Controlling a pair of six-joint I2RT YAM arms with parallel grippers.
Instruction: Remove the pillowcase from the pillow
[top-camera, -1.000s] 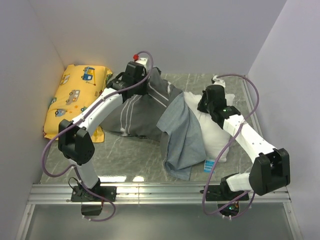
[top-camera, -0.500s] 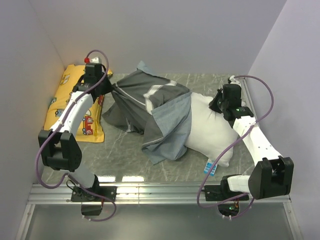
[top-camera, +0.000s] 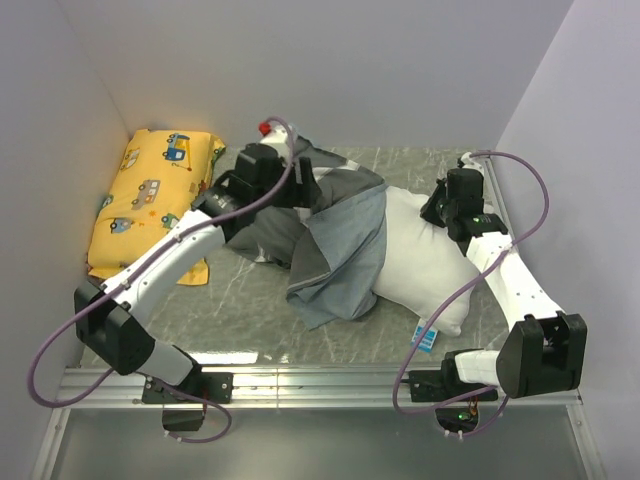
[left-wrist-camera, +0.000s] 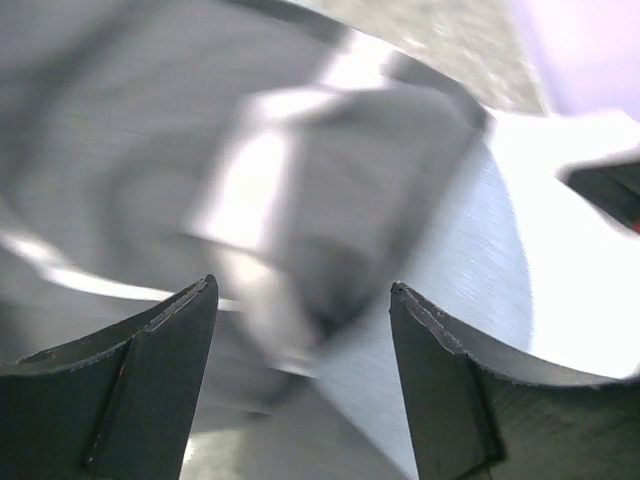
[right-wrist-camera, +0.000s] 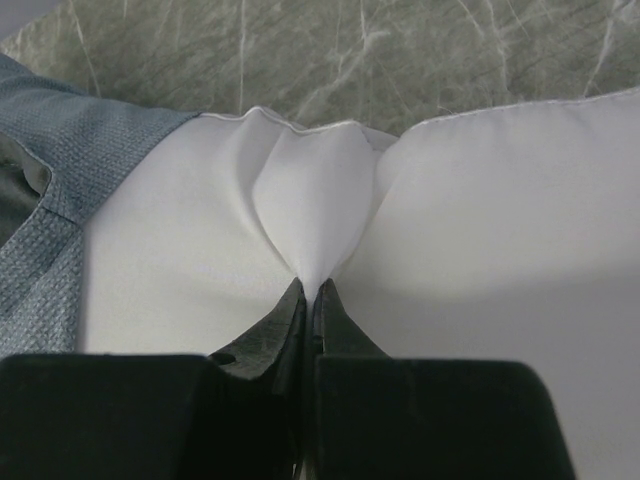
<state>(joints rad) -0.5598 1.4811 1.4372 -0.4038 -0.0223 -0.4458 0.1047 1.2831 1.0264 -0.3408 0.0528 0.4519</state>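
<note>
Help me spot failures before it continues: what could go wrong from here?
1. The right pincer pinches only a small fold of the pillow; a strong pull may slip it free.
2. The left pincer is open above the pillowcase, holding nothing; closing there might grab too little cloth.

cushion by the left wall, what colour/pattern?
Yellow fabric cushion, printed with cartoon vehicles. It shows best in the top external view.

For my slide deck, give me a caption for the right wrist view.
Right end effector pinches a fold of the white pillow, grey-blue pillowcase at left.
</note>
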